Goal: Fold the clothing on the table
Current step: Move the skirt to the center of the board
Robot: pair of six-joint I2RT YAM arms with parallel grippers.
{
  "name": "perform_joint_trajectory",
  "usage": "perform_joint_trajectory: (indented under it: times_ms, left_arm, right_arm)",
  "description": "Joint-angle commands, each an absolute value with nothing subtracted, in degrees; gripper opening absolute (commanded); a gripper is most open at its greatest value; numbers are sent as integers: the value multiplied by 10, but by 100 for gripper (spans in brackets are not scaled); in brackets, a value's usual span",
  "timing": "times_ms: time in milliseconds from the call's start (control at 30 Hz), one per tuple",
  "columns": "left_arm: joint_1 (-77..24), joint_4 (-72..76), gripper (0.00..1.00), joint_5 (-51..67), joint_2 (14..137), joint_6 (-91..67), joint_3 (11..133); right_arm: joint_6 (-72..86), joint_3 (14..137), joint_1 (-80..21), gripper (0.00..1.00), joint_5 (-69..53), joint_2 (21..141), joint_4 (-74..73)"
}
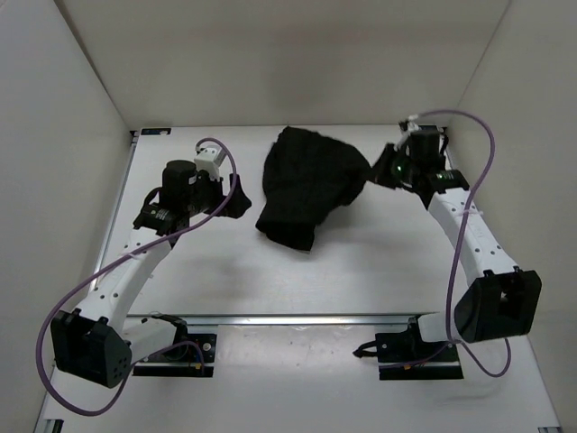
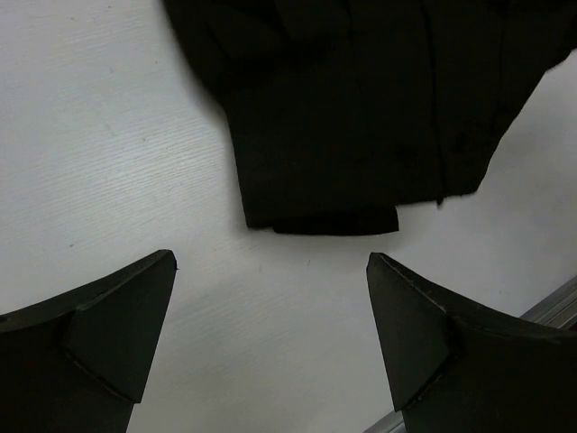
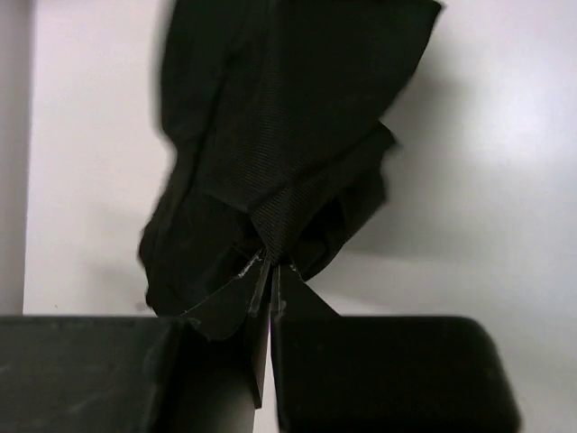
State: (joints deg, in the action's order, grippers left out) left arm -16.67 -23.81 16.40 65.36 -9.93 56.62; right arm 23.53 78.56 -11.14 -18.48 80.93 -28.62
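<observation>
The black clothing (image 1: pixel 306 185) lies bunched on the white table (image 1: pixel 361 262), back of centre. My right gripper (image 1: pixel 377 171) is at its right edge, shut on a pinch of the cloth. In the right wrist view the fingertips of that gripper (image 3: pixel 273 263) meet on a ribbed fold of the clothing (image 3: pixel 288 135), which hangs bunched beyond them. My left gripper (image 1: pixel 242 200) stands open just left of the garment. In the left wrist view the left gripper (image 2: pixel 270 271) holds nothing, and the hem of the clothing (image 2: pixel 361 117) lies a little beyond its tips.
White enclosure walls (image 1: pixel 81 108) rise on the left, back and right. A silver rail (image 1: pixel 288 317) runs along the table's near edge, and shows as a rail (image 2: pixel 554 307) in the left wrist view. Purple cables (image 1: pixel 482 144) loop off both arms.
</observation>
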Motion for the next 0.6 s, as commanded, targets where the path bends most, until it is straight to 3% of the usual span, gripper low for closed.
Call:
perform_joint_trajectory:
  times_ms: [0,67,133,200,333,467,567]
  left_arm:
    - [-177,-248,99,148,638,-91,566]
    - [-178,-248,99,159,640,-90,565]
    - [-181,-243,98,169,642,-92,559]
    - [-181,-239,99,184,646,-95,555]
    - [-185,-229,99,208,651,-103,533]
    - [-191,-215,99,247,650,-121,498]
    - [-220,-202,98,236,657,-146,476]
  right_arm:
    - [285,640,-77,0,-230,745,-206]
    - [277,594,-69,1,-229,731,-227]
    - [265,558,-65,17,-200,718,-249]
    - [264,522,-41,53,-199,702,-258]
    - [251,526,-7,93,-197,664,-263]
    - [240,547,-43,98,-179,663,-296]
    - [273,527,-104,94,-197,671,-282]
